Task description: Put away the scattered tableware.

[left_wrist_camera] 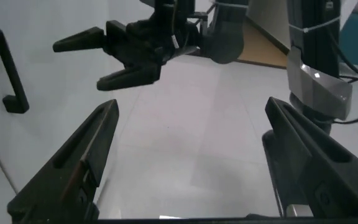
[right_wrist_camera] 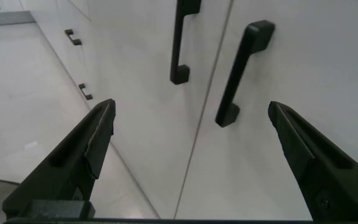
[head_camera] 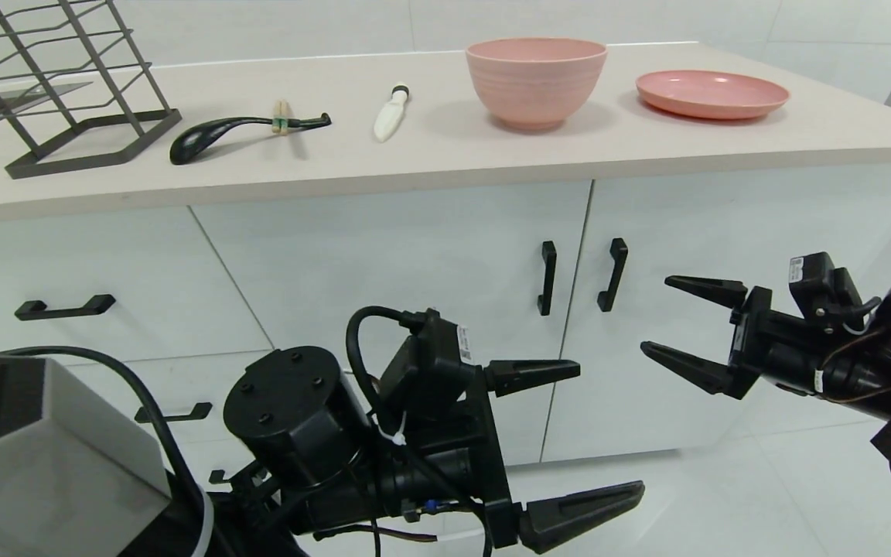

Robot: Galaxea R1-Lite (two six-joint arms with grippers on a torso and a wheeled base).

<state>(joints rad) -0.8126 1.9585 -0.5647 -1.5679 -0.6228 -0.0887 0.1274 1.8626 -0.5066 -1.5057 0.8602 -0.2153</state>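
On the pale countertop (head_camera: 445,155) lie a black ladle (head_camera: 213,133), a pair of chopsticks (head_camera: 281,116) across its handle, and a white spoon (head_camera: 390,114). To their right stand a pink bowl (head_camera: 536,80) and a pink plate (head_camera: 711,93). A dark wire rack (head_camera: 66,85) stands at the counter's left end. My left gripper (head_camera: 581,433) hangs open well below the counter, in front of the cabinet doors. My right gripper (head_camera: 666,321) is open too, facing the door handles (right_wrist_camera: 241,71), and my left wrist view sees that right gripper (left_wrist_camera: 89,62) across the floor. Both are empty.
White cabinet doors with black vertical handles (head_camera: 614,275) and drawers with black pulls (head_camera: 65,307) fill the front under the counter. A tiled floor (head_camera: 724,495) spreads below to the right. A grey part of my left arm is at the lower left.
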